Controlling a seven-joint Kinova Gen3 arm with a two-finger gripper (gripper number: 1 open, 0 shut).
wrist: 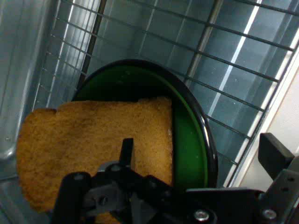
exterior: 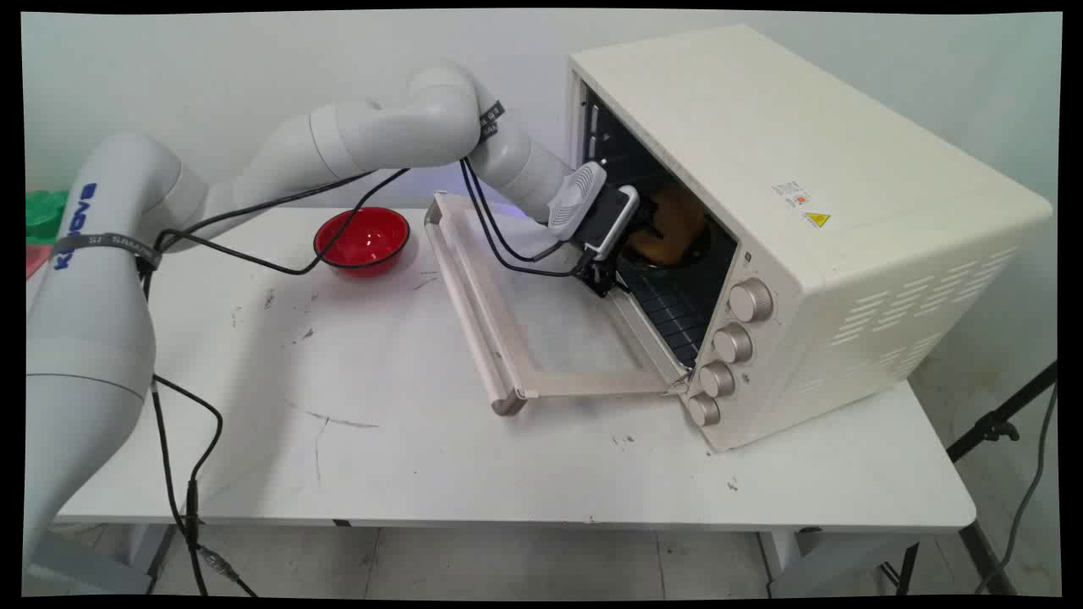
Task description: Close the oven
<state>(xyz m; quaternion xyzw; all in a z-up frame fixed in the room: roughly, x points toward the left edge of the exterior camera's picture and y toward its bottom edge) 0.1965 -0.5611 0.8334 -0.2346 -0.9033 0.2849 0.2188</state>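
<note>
Golden-brown toast (wrist: 93, 149) lies in a green, black-rimmed dish (wrist: 189, 149) on the wire rack (wrist: 224, 60) inside the cream oven (exterior: 804, 211). The oven stands on the right of the white table (exterior: 423, 457), with its door (exterior: 541, 330) folded flat toward the left.

The arm reaches over the door and the gripper (wrist: 201, 154) is inside the cavity, close above the dish. In the hand view its jaws stand wide. One finger shows over the toast and the other outside the dish's rim, so the rim seems to lie between them. Whether either finger touches the toast or the rim cannot be told.

With the hand placed like this, I judge alignment to matter most. A clean hold would want the rim centred between the fingers and the inner finger just clear of the toast, not pressing into it. The toast covers much of the dish and looks light, so a tilt or a jolt could slide it off. The dish should stay level and move slowly.

The cavity is tight. The wrist sits near the door frame's far side, the rack wires could catch a fingertip, and the black cables hang low over the open door. Any travel is safest straight along the rack line, out toward the left.

A red bowl (exterior: 364, 237) sits left of the door, well apart from the hand.
</note>
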